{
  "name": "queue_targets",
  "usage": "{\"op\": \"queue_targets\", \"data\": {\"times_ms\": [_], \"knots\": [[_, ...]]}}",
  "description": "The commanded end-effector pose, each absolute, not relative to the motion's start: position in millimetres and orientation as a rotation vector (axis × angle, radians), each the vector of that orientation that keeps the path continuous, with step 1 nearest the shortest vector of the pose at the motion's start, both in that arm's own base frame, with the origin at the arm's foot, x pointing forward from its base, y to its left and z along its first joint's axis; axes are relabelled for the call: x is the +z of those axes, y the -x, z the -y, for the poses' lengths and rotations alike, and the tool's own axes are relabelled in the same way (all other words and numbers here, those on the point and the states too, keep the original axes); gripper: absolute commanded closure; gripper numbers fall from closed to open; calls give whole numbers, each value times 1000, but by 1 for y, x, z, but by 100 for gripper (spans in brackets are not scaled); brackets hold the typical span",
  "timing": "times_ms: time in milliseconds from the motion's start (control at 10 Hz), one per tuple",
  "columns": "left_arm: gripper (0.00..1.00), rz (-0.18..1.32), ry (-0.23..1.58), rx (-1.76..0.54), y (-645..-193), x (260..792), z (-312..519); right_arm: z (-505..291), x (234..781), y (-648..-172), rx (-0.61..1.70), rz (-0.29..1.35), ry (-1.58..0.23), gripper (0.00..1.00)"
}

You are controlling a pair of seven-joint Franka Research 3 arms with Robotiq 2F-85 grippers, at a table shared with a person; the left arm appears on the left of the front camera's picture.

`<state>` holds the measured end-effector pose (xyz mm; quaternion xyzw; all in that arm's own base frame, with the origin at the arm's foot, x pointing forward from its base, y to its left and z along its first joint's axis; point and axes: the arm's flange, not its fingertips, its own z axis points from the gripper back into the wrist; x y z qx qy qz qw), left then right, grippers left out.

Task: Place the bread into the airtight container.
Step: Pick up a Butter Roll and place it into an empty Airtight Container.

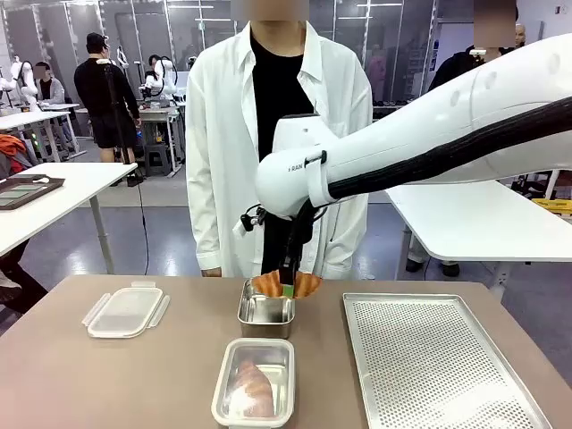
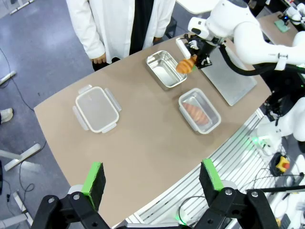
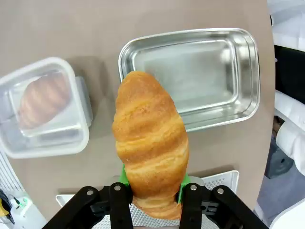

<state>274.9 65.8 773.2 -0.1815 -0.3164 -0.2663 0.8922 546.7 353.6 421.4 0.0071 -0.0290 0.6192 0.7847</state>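
My right gripper (image 1: 288, 288) is shut on a golden croissant-shaped bread (image 3: 151, 143), gripped around its middle between the green pads. The bread (image 1: 307, 284) hangs just above the far rim of the open steel airtight container (image 1: 266, 311), which is empty. In the right wrist view the container (image 3: 190, 76) lies beyond the bread's tip. From the left wrist view, the bread (image 2: 186, 64) overlaps the container's rim. My left gripper (image 2: 152, 176) is open, high above the table's near edge, with nothing between its fingers.
A second container (image 1: 255, 382) with another bread inside stands nearer to me. A clear clip lid (image 1: 125, 310) lies at the left. A perforated metal tray (image 1: 438, 357) fills the right side. A person in a white coat (image 1: 277, 134) stands at the far edge.
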Motion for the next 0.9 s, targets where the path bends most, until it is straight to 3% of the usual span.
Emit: {"op": "queue_targets", "data": {"times_ms": [0,700,800], "knots": [[0,656,385,-577,-274,774,-66,-364,422,-551,1274,66,32,60],[0,656,385,-577,-274,774,-66,-359,418,-550,1310,63,1,60],[0,656,385,-577,-274,774,-66,-359,427,-554,1226,62,-81,60]]}}
